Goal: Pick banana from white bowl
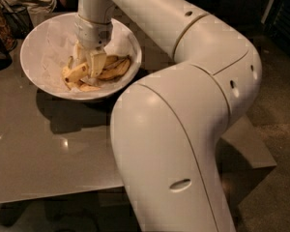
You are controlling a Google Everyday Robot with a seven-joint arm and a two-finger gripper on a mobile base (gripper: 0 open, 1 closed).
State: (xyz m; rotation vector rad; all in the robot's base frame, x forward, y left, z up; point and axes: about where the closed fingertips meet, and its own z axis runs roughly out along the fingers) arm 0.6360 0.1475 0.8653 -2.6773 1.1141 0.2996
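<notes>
The white bowl [43, 37] stands on the grey table at the upper left, lined with crumpled white paper. Several yellow, brown-marked bananas lie in its bottom. My gripper [89, 64] reaches straight down into the bowl from the arm above. Its fingers [98, 63] are closed on one yellow banana [75, 74], which sticks out to the lower left from between them and still rests among the others. Shorter bananas [114, 67] lie just right of the gripper. The gripper hides part of the pile.
The grey table [43, 153] runs under the bowl, its front edge at the bottom. My arm's large white links [183, 129] fill the middle and right of the view. A dark wire basket [2, 28] stands at the far left by the bowl. A person sits behind the table.
</notes>
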